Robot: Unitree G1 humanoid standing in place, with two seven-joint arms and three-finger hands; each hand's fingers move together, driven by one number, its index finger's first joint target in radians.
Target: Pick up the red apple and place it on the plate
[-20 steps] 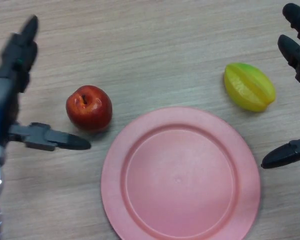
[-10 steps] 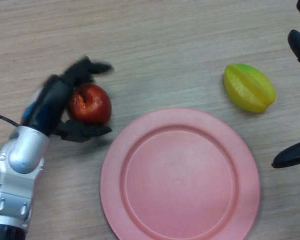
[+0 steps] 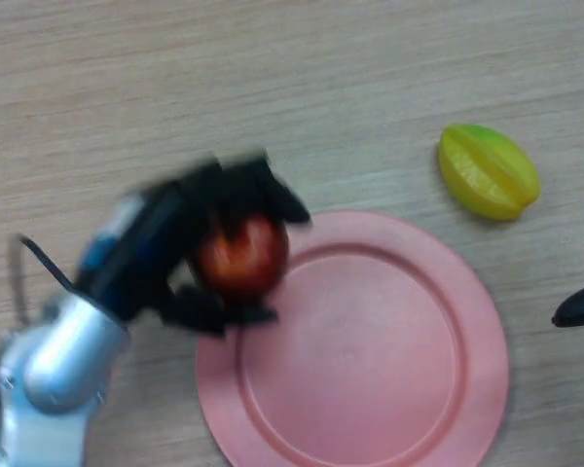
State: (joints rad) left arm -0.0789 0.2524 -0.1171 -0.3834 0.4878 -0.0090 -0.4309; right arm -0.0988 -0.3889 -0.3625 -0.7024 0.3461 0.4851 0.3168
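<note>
red apple [image 3: 243,257] gripped in left hand [image 3: 190,243] over plate [image 3: 389,389] rim.

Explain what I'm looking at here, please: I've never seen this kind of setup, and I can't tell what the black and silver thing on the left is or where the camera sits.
The camera sits on a humanoid robot's head and looks down at a wooden table in front of it. The black and silver thing coming in from the left is the robot's left arm, ending in its left hand. That hand's fingers are curled round a red apple, which it holds over the left rim of a pink plate. Whether the apple touches the plate cannot be told from this view. The plate has nothing else on it. A yellow-green star fruit lies on the table beyond the plate, to the right. At the right edge, the dark shapes are parts of the robot's right hand, which holds nothing that shows.
</note>
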